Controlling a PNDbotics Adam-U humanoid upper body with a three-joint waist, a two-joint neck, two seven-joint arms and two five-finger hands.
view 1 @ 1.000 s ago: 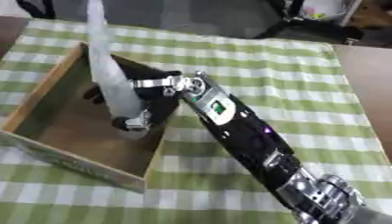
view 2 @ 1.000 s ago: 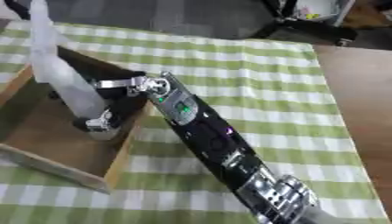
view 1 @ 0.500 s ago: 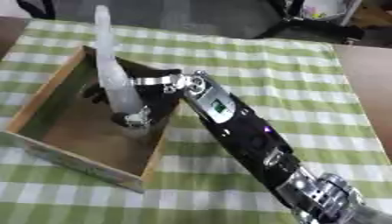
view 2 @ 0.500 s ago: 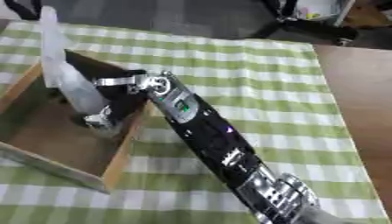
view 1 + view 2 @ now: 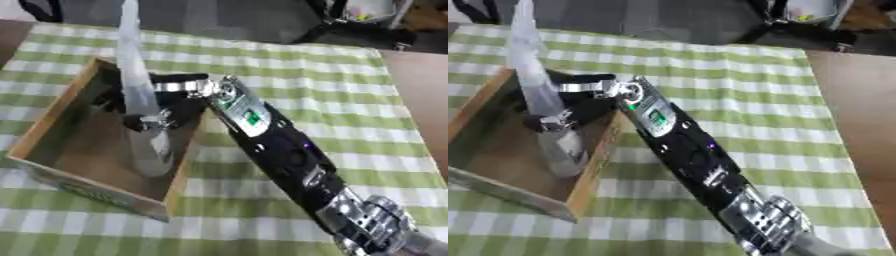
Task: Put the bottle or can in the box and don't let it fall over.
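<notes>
The counter (image 5: 367, 130) is covered by a green and white checked cloth (image 5: 289, 65), with bare brown surface seen at the right edge. On the left part of the cloth an open wooden box (image 5: 52, 117) is set, shallow and rectangular, its near wall nearest the viewer and its inside in shadow.

The right arm (image 5: 280, 155), black with silver joints, is seen coming in from the lower right corner and stretched diagonally up and to the left, over the box's right wall. The right hand (image 5: 162, 102) is placed inside the box, its dark fingers curled round the bottle (image 5: 131, 65) at about mid height.

The bottle is a tall, slim, pale and translucent one. It is held within the box, leaning a little, its neck pointing up and slightly left, past the far wall of the box. Its lower part, below the hand, is seen reaching down toward the box floor; whether the base is touching the floor cannot be told. The left hand is not seen in either view.
</notes>
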